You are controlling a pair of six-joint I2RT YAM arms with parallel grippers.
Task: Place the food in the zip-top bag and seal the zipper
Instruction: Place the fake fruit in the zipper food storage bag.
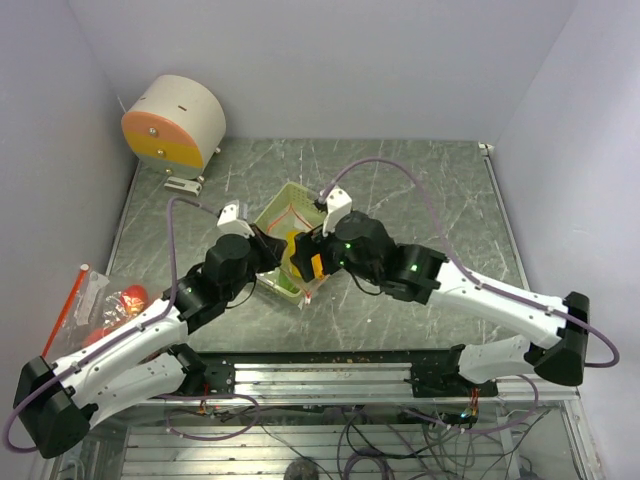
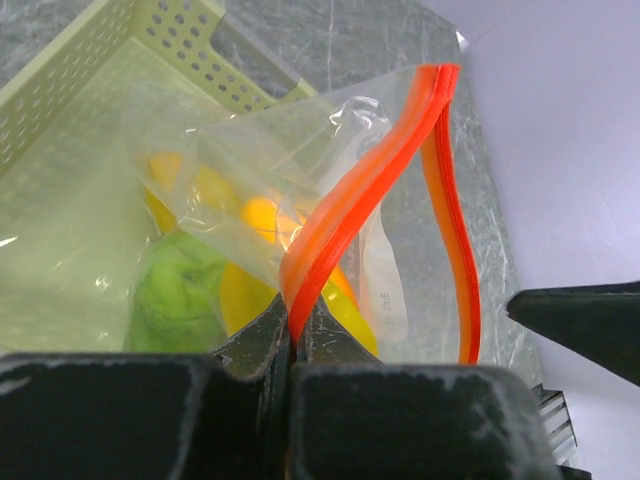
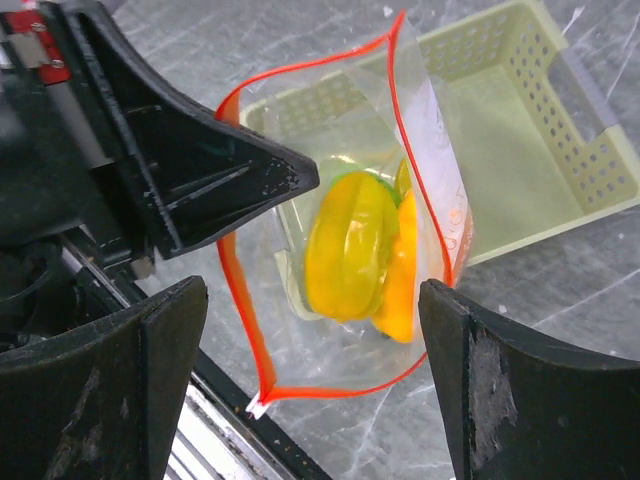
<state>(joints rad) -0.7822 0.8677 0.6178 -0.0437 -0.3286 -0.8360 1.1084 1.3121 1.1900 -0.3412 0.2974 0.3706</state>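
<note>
A: Arms, quick?
B: Left arm [image 1: 120, 352] & right arm [image 1: 500, 297]: white shell links, black joint housings, black base blocks.
A: Cables, lights?
B: Grey-purple cable [image 1: 172, 250] on each arm. Green LEDs [image 1: 413, 268] on the right arm's black housing. White cam mounts [image 1: 337, 203] at the wrists.
A: Fingers?
B: Left fingers [image 2: 130, 415], right fingers [image 3: 515, 400]: matte black, blocky, scuffed edges.

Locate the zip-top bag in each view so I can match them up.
Top external: bag at centre, between the two wrists, over the tray.
Left wrist: bag fills the middle, zipper pinched by the left gripper; tray upper left.
Right wrist: bag at centre, mouth open, inside the open right gripper; tray upper right.
Shared landmark: the tray.
</note>
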